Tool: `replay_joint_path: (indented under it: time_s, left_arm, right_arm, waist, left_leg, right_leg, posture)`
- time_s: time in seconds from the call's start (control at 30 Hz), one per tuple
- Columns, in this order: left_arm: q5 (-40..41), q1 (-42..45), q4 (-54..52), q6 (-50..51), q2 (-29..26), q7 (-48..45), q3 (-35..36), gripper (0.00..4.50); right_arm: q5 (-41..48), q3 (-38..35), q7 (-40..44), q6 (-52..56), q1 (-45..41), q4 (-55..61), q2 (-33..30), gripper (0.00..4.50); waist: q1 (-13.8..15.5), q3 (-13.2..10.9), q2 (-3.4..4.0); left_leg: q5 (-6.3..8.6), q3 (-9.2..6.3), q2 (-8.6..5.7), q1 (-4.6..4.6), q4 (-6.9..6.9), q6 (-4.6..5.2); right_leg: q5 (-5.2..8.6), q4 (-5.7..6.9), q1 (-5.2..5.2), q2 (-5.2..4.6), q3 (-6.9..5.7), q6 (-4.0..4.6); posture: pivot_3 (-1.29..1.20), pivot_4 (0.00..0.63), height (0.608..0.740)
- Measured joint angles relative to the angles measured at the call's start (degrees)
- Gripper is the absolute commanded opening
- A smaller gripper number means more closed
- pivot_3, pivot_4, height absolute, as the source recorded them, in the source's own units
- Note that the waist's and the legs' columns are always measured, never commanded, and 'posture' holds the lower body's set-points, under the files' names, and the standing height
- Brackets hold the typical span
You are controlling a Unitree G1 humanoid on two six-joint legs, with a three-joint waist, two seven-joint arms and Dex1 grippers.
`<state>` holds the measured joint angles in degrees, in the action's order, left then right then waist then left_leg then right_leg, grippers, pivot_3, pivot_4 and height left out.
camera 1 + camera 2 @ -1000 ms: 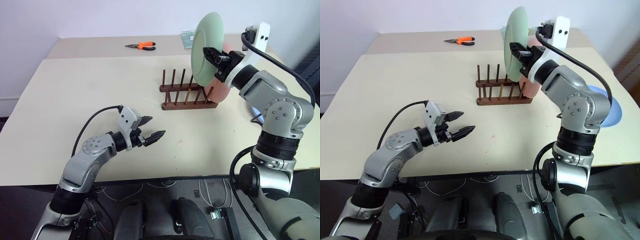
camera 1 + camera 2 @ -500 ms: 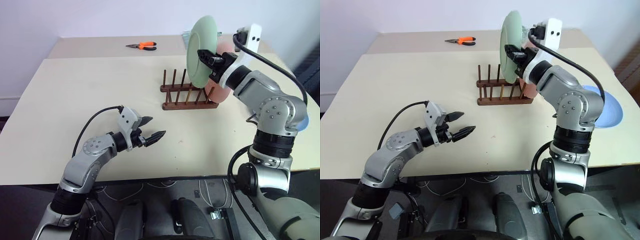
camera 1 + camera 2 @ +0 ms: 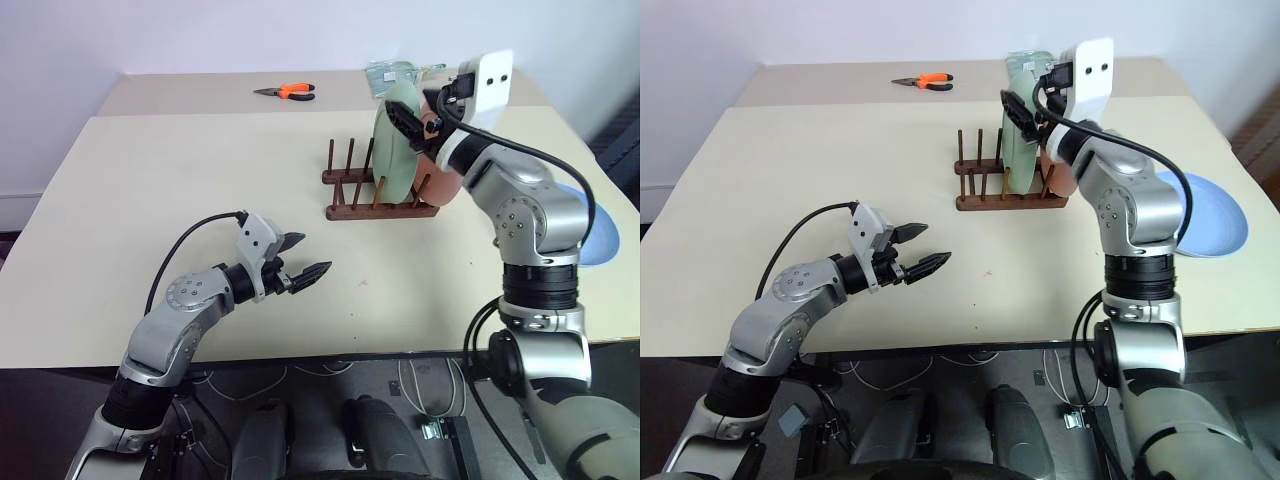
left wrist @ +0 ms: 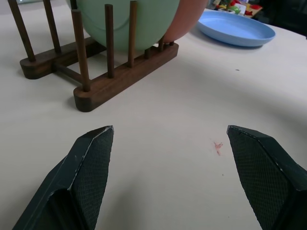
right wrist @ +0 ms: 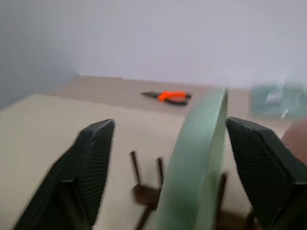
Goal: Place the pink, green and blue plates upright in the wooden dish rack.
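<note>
the green plate (image 3: pixel 395 140) is seen upright in the wooden dish rack (image 3: pixel 377 196), w/ the pink plate (image 3: pixel 437 178) upright just behind it in the same rack; the right claw (image 5: pixel 165 143) is spread wide above the rack, its fingers apart on either side of the green plate's rim w/o touching it. the blue plate (image 3: pixel 1210 212) is seen flat on the worktop (image 3: pixel 190 190), off to the right of the right claw & well apart from the rack. the left claw (image 4: pixel 177 158) is held wide open & empty low over the worktop, w/ the rack ahead of its tips & orange pliers (image 3: pixel 285 92) far beyond.
</note>
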<state>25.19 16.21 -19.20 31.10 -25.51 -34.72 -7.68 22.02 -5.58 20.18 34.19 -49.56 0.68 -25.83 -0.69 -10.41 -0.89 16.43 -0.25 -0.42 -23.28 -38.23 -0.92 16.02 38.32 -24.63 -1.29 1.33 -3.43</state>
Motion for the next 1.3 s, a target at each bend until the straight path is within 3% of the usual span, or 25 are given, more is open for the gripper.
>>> replay_joint_path:
  time_s: [0.13, 0.23, 0.33, 0.43, 0.57, 0.83, 1.13, 1.3]
  left_arm:
    - [-0.27, -0.12, -0.21, -0.03, -0.01, -0.05, -0.03, 3.91]
    - [-0.83, -0.02, -0.32, -0.15, -0.18, -0.28, -0.07, 3.91]
    - [-0.91, 0.36, -0.07, -0.31, -0.08, -1.43, -0.37, 3.91]
    - [-0.99, 1.06, 0.46, -0.55, 0.12, -3.07, -1.35, 3.91]
    - [-1.20, 2.19, 1.20, -1.41, 0.50, -5.34, -2.67, 3.91]
    - [-0.82, 2.96, 1.23, -1.41, 1.42, -7.01, -2.65, 3.91]
    - [-1.70, 0.77, 0.32, -1.43, 0.70, -5.89, -2.34, 3.91]
    - [-1.70, 0.21, -0.55, -1.37, 0.70, -5.65, -2.23, 3.91]
  right_arm:
    - [0.59, -1.31, 7.98, -3.52, 1.16, 6.93, -7.78, 3.64]
    - [5.33, -7.13, 15.86, -1.78, 5.98, 10.27, -16.78, 4.46]
    - [5.52, -14.23, 18.58, -0.38, 13.98, 8.39, -24.10, 4.46]
    - [1.49, -15.49, 19.97, -1.09, 24.46, 6.72, -28.79, 4.46]
    - [-3.96, -11.58, 18.17, -1.39, 32.51, 4.08, -28.05, 4.46]
    - [-17.90, -0.39, 10.13, -10.47, 33.15, -9.65, -24.50, 4.46]
    - [-26.71, 4.29, 4.72, -22.14, 28.00, -26.35, -23.51, 0.18]
    - [-28.51, 4.74, 3.97, -23.72, 26.99, -26.50, -23.47, 0.03]
  waist:
    - [0.09, 0.00, -0.01]
    - [0.57, 0.00, -0.02]
    - [1.03, 0.01, -0.03]
    - [1.17, 0.02, -0.01]
    - [0.50, 0.10, 0.14]
    - [0.01, 0.11, 0.15]
    - [0.12, 0.13, 0.19]
    - [0.04, 0.14, 0.20]
  left_leg:
    - [0.01, -0.02, 0.00, -0.01, 0.00, 0.02]
    - [0.03, -0.07, 0.00, 0.01, -0.02, 0.07]
    - [0.01, 0.00, -0.02, 0.04, -0.04, 0.15]
    - [0.00, 0.03, -0.02, 0.08, -0.03, 0.17]
    - [-0.03, 0.15, -0.03, 0.15, -0.05, 0.19]
    - [-0.07, 0.15, -0.05, 0.19, -0.07, 0.17]
    - [-0.07, 0.15, -0.08, 0.22, -0.10, 0.17]
    - [-0.08, 0.15, -0.08, 0.24, -0.10, 0.16]
  right_leg:
    - [0.00, -0.03, 0.01, 0.00, -0.01, -0.01]
    - [-0.03, -0.15, 0.16, -0.03, -0.08, -0.05]
    - [-0.06, -0.19, 0.20, -0.08, -0.05, -0.10]
    - [-0.06, -0.15, 0.21, -0.06, -0.03, -0.10]
    - [-0.06, -0.06, 0.21, -0.05, 0.08, -0.11]
    - [-0.06, 0.00, 0.22, -0.02, 0.08, -0.11]
    - [-0.08, -0.01, 0.29, -0.04, 0.09, -0.14]
    - [-0.08, 0.01, 0.29, -0.03, 0.09, -0.15]
  posture:
    - [0.00, 0.150, 0.740]
    - [0.00, 0.150, 0.740]
    - [0.00, 0.150, 0.740]
    - [0.00, 0.150, 0.740]
    - [0.00, 0.150, 0.740]
    - [0.00, 0.150, 0.740]
    - [0.00, 0.150, 0.740]
    - [0.00, 0.150, 0.740]
